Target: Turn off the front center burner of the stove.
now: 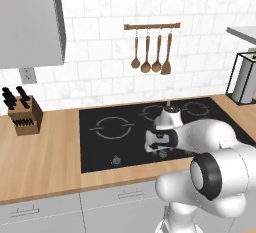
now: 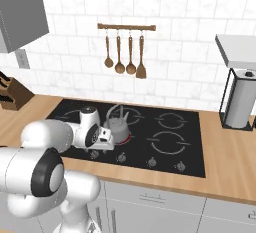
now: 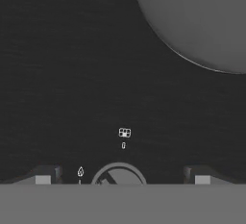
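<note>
Where the wooden bench (image 2: 220, 169) crosses the middle of the right base frame, the stove (image 2: 187, 149) lies set into it, black glass marked with grey rings and a row of small knobs (image 2: 151, 163) along its near edge. A steel kettle (image 2: 119, 125) stands left of centre on the glass, a red glow at its base where the front center burner (image 2: 128, 138) lies. White tiles cover the wall behind, with wooden spoons (image 2: 125, 52) hanging from a rail at upper centre. A knife block (image 1: 25, 112) sits at the left of the left base frame, a paper towel roll (image 2: 239, 104) at the right of the right base frame. In the hand frame the end effector (image 3: 120, 179) hangs low over one knob (image 3: 118, 174), fingers (image 3: 44, 176) spread wide to either side, holding nothing.
</note>
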